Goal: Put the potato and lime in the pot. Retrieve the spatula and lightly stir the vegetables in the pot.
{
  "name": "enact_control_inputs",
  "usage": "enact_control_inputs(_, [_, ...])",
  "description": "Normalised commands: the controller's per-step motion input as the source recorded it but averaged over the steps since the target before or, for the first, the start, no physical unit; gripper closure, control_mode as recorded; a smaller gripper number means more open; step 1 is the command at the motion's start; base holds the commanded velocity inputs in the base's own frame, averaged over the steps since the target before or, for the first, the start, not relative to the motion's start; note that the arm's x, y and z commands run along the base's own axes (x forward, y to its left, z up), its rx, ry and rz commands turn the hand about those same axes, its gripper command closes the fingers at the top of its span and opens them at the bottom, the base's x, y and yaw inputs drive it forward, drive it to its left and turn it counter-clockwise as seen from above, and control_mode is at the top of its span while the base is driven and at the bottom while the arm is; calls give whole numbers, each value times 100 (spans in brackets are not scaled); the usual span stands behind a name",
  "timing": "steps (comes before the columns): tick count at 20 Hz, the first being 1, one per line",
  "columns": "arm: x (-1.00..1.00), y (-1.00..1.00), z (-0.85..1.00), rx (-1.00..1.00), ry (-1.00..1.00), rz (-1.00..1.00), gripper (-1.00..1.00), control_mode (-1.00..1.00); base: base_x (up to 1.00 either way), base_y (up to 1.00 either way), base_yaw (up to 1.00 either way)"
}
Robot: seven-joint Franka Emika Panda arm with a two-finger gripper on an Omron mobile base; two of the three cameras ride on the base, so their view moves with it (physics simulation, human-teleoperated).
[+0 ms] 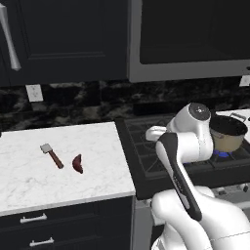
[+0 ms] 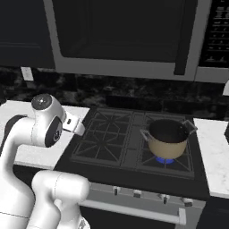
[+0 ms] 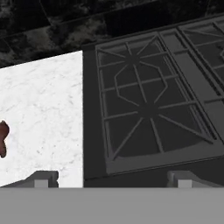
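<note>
The dark reddish-brown potato [image 1: 77, 163] lies on the white marble counter [image 1: 29, 180], with the spatula [image 1: 51, 155] just to its left, grey head pointing away. The tan pot [image 2: 167, 138] stands upright on the stove's right front burner, its inside dark. The lime is out of view. My gripper [image 3: 113, 179] hangs open above the seam between counter and stove, nothing between its fingertips [image 3: 41, 178]. In the hand view the potato [image 3: 3, 138] peeks in at the left edge. My hand [image 2: 74, 124] sits at the stove's left edge, well away from the pot.
A blue flame [image 2: 164, 160] burns under the pot. The black stove grates [image 3: 148, 105] lie right of the counter. A microwave [image 2: 120, 36] hangs above the stove, dark cabinets [image 1: 63, 39] above the counter. A wall outlet [image 1: 34, 92] sits on the backsplash.
</note>
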Motion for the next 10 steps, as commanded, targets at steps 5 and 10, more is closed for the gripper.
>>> enact_control_inputs(5, [4,36,0,-2,1,1,-100,-100,0,60,1])
enact_control_inputs(10, [17,88,-9,0,10,11,-100,-100,0,0,0])
